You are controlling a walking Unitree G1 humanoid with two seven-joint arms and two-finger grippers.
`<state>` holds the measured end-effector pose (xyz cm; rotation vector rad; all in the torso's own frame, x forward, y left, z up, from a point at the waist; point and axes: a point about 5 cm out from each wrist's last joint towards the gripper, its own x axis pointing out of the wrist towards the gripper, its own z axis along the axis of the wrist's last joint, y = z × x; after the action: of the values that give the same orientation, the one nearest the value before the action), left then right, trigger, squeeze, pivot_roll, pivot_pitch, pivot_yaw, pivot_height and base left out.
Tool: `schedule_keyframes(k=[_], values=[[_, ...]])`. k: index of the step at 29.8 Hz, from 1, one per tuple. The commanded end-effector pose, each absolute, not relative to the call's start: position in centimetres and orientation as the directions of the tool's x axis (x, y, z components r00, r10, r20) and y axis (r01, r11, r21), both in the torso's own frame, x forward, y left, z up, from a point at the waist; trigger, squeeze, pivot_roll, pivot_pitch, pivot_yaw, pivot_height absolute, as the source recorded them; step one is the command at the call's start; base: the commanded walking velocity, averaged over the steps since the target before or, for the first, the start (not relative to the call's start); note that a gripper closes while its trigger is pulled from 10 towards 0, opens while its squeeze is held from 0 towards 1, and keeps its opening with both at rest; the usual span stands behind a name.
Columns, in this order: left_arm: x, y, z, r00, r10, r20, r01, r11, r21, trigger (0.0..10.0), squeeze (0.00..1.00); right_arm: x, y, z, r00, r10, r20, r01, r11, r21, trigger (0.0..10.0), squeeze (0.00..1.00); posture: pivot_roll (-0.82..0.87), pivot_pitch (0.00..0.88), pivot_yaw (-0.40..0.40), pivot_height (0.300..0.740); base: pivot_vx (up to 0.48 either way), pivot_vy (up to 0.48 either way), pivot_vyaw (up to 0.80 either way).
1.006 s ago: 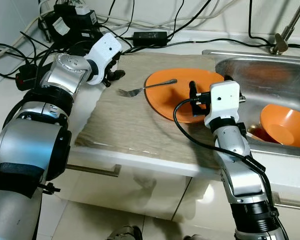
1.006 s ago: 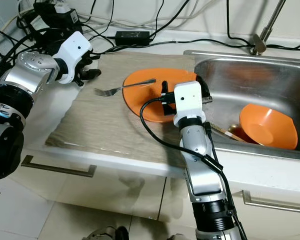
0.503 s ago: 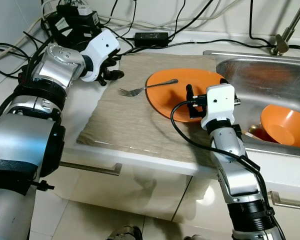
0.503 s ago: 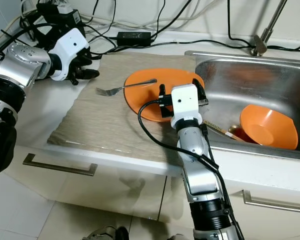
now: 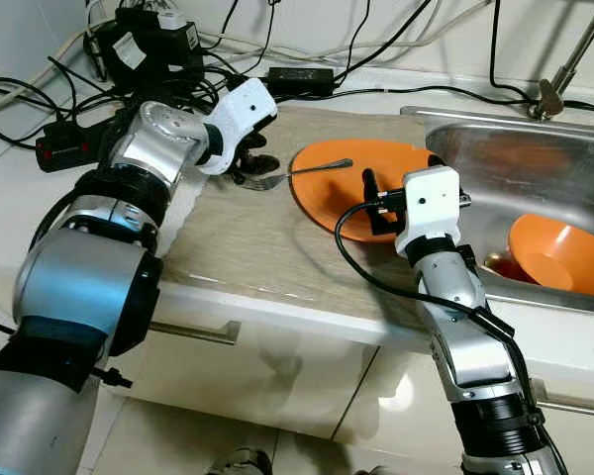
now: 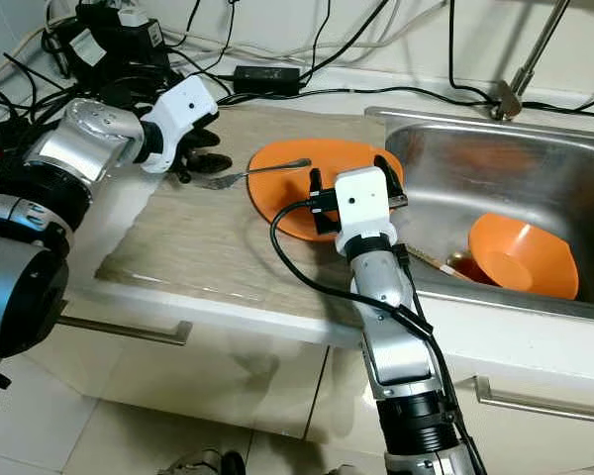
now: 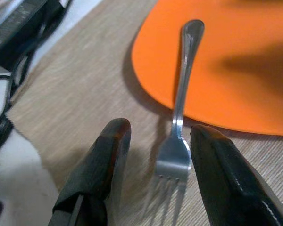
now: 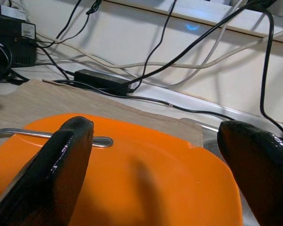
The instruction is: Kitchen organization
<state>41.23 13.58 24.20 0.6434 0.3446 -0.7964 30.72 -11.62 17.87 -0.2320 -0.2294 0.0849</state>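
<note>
On the counter a woven beige mat (image 5: 267,247) carries an orange plate (image 5: 356,173), and a fork (image 7: 178,136) lies with its handle resting on the plate and its tines out on the mat. The left gripper (image 7: 153,176) is above the tine end, its two black fingers spread apart with the fork head below them, not clamped (a gap shows on either side in the left wrist view). The right gripper (image 8: 165,165) hovers low over the near part of the plate, fingers wide apart and holding nothing. To the robot's right, a steel sink (image 5: 495,148) holds an orange bowl (image 5: 564,255) tilted against its wall. Black cables and a power adapter (image 5: 299,77) lie along the back of the counter.
</note>
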Motion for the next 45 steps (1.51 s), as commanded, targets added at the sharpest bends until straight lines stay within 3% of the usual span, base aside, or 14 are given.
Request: schedule_keyframes(k=[1, 12, 31, 32, 33, 45], values=[[41.1, 13.7, 23.4, 0.65, -0.529, -0.546, 0.756, 0.522, 0.394, 10.0, 0.0, 30.6, -11.7, 18.5, 0.965, 0.112, 0.238, -0.053, 0.969, -0.24, 10.0, 0.0, -0.11, 0.002, 0.006, 0.74, 0.0, 0.0, 0.0], [40.8, 13.6, 22.3, 0.608, -0.512, -0.607, 0.789, 0.476, 0.389, 10.0, 0.0, 30.1, -12.1, 18.1, 0.969, 0.097, 0.229, -0.04, 0.969, -0.242, 10.0, 0.0, -0.13, 0.0, 0.021, 0.74, 0.0, 0.0, 0.0], [40.8, 12.4, 21.0, 0.62, -0.499, -0.605, 0.776, 0.5, 0.384, 10.0, 0.0, 29.9, -12.4, 18.3, 0.969, 0.092, 0.229, -0.031, 0.966, -0.256, 10.0, 0.0, -0.15, 0.0, 0.015, 0.74, 0.0, 0.0, 0.0], [40.8, 12.5, 20.8, 0.621, -0.493, -0.609, 0.775, 0.5, 0.386, 3.3, 0.0, 29.9, -12.4, 18.3, 0.969, 0.092, 0.228, -0.031, 0.966, -0.256, 10.0, 0.0, -0.15, 0.0, 0.015, 0.74, 0.0, 0.0, 0.0], [40.8, 12.5, 20.7, 0.622, -0.49, -0.611, 0.775, 0.5, 0.387, 0.0, 0.0, 29.9, -12.4, 18.3, 0.969, 0.092, 0.228, -0.031, 0.966, -0.257, 10.0, 0.0, -0.15, 0.0, 0.013, 0.74, 0.0, 0.0, 0.0], [40.8, 13.6, 20.1, 0.655, -0.443, -0.612, 0.738, 0.549, 0.392, 0.0, 0.0, 29.8, -12.5, 18.2, 0.971, 0.095, 0.218, -0.036, 0.965, -0.26, 10.0, 0.0, -0.14, 0.006, 0.0, 0.74, 0.0, 0.0, 0.0]])
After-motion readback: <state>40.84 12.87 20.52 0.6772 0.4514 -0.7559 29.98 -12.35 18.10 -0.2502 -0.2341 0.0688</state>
